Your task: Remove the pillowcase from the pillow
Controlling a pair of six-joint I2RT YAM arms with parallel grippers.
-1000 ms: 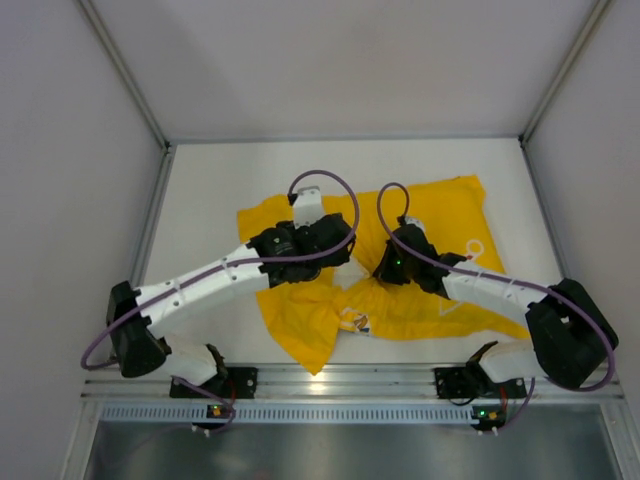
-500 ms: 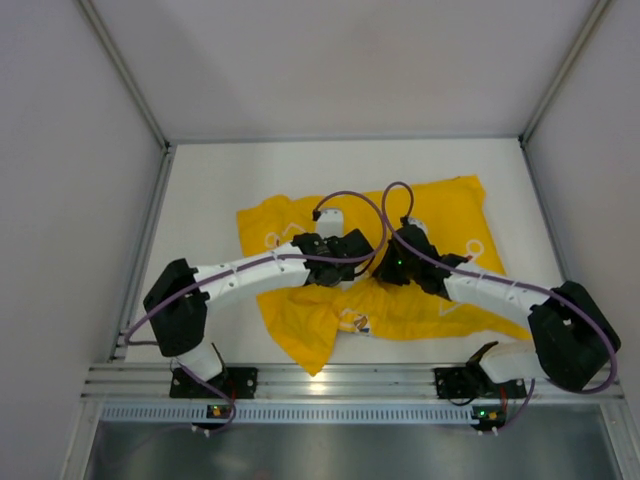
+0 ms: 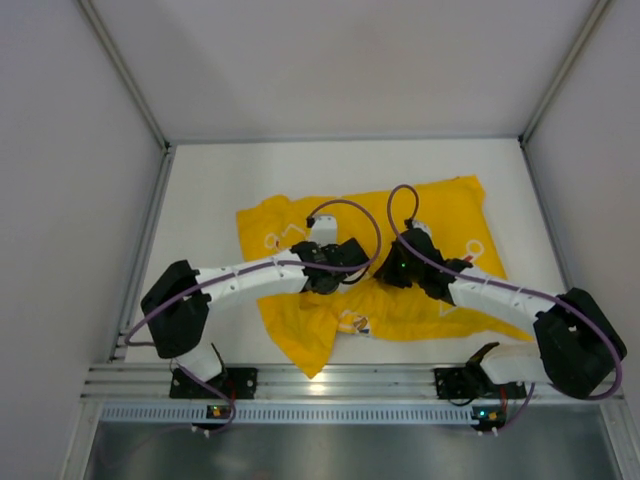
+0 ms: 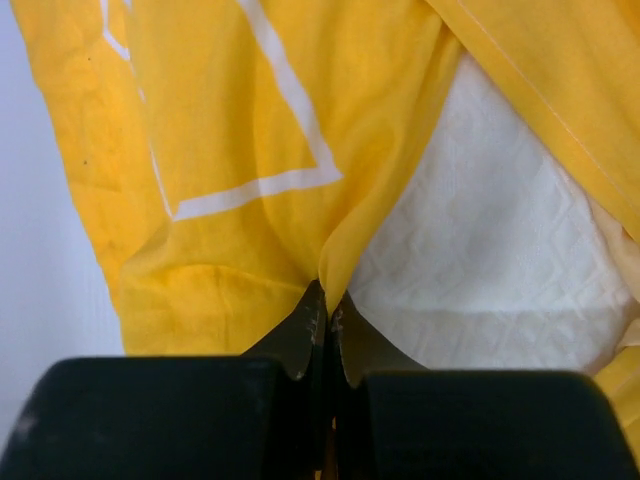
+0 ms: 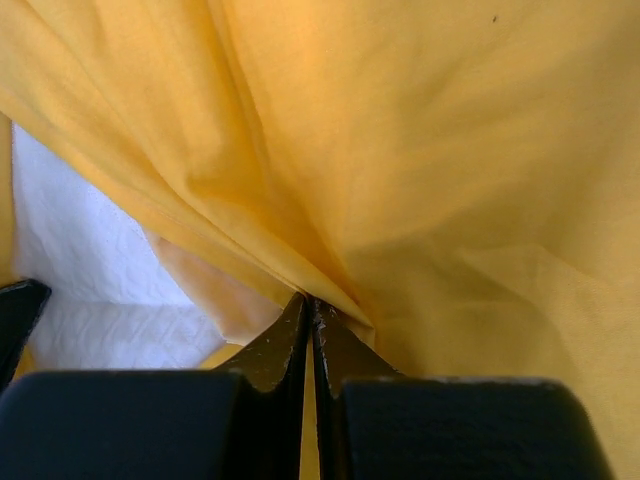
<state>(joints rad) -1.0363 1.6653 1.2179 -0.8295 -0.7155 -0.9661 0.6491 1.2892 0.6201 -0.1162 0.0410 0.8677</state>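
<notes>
Left wrist view, pillowcase (image 4: 230, 130) is clamped by left gripper (image 4: 325, 322), pillow (image 4: 490, 270) is bared just right of it, right gripper (image 5: 309, 315) is likewise clamped on pillowcase.

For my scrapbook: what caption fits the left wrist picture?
The left gripper pinches the pillowcase; the pillow peeks out beside it.

Bright, even light from above leaves only faint shadows on the bench (image 3: 210, 180), and both wrist views show the pillowcase (image 4: 230, 130) crisply (warm shading deepens in its folds).
</notes>
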